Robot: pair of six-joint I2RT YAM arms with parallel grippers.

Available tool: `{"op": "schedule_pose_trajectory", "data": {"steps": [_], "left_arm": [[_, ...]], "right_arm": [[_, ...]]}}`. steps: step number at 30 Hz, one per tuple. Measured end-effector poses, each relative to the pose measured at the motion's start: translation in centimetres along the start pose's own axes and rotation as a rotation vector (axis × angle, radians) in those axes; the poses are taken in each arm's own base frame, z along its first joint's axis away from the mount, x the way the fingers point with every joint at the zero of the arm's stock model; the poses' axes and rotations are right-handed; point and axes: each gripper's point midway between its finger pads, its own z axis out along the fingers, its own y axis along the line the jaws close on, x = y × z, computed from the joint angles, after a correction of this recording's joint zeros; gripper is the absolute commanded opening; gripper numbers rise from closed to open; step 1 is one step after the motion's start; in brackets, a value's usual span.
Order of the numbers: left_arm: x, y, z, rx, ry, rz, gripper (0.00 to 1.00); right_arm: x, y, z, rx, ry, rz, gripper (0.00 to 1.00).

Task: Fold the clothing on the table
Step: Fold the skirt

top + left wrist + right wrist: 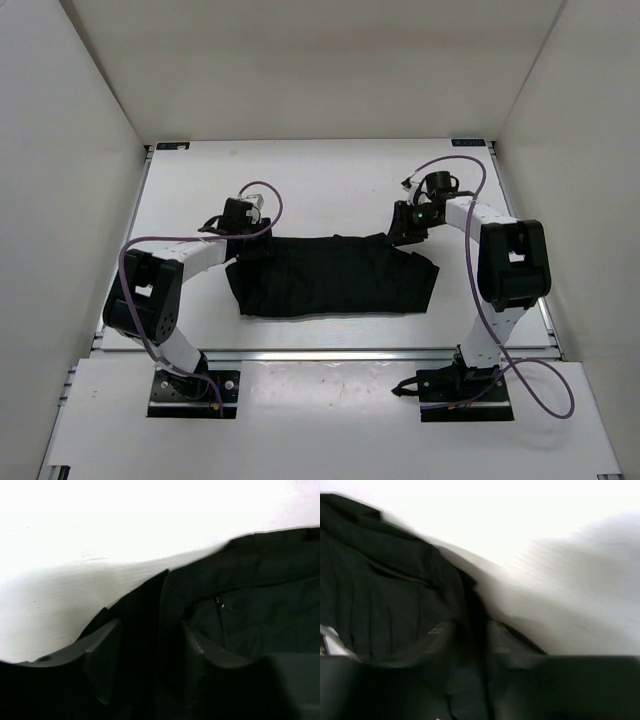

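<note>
Straddling the far edge: left gripper (148,647) jaws apart, right gripper (470,640) narrow, grip unclear.
Black pleated soft-fabric skirt (330,275) lies folded mid white flat table (330,180); snagged cloth could drag the fold open on retreat.

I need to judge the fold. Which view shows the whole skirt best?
Top external: the entire skirt is in frame, flat on the table. Each wrist view shows only a close edge, the right one blurred.

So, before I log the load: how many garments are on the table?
1: a black skirt in the middle of the table; anything under it would be hidden.
</note>
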Motion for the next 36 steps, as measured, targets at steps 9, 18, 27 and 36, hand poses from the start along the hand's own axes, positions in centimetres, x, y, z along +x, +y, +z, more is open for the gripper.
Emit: {"op": "schedule_pose_trajectory", "data": {"steps": [9, 18, 27, 36], "left_arm": [[-8.7, -3.1, -3.3, 0.004, -0.147, 0.081, 0.93], [-6.5, -8.6, -8.9, 0.108, -0.207, 0.167, 0.02], [3.5, -5.8, -4.9, 0.018, 0.080, 0.155, 0.00], [5.1, -4.6, -3.9, -0.022, 0.130, 0.134, 0.00]], "right_arm": [[-3.0, 0.8, -2.3, 0.091, -0.049, -0.105, 0.72], [4.1, 2.0, -7.0, 0.229, -0.081, -0.116, 0.89], [10.2, -1.8, -7.1, 0.388, 0.009, 0.032, 0.90], [12.2, -3.9, -6.6, 0.451, 0.034, 0.099, 0.86]]}}
